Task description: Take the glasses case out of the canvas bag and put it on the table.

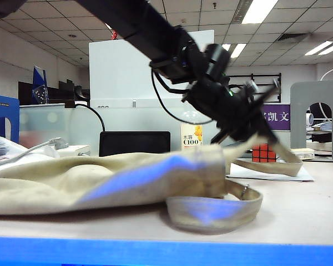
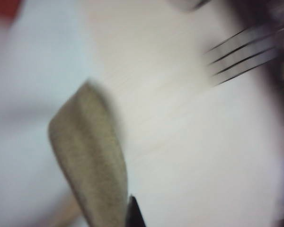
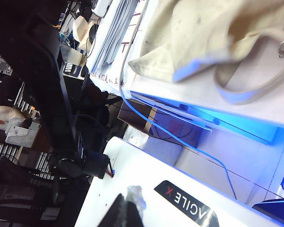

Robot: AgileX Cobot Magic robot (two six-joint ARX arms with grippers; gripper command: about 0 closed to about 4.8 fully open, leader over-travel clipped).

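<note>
The cream canvas bag (image 1: 100,183) lies slumped across the table (image 1: 299,210), one strap looped flat at the front. My left gripper (image 1: 241,138) reaches over from the upper left and is shut on the bag's other strap (image 2: 92,156), which rises off the table into the jaws; one dark fingertip (image 2: 132,215) shows against the cloth. My right gripper (image 3: 125,213) is shut and empty, off the table over the robot's white base, and it sees the bag (image 3: 203,33) from afar. The glasses case is hidden.
A red-faced Rubik's cube (image 1: 263,152) stands behind the bag on the right, beside white papers (image 1: 266,172). A drink bottle (image 1: 192,136) and a black box (image 1: 134,143) stand at the back. A metal ring (image 1: 244,192) hangs on the front strap.
</note>
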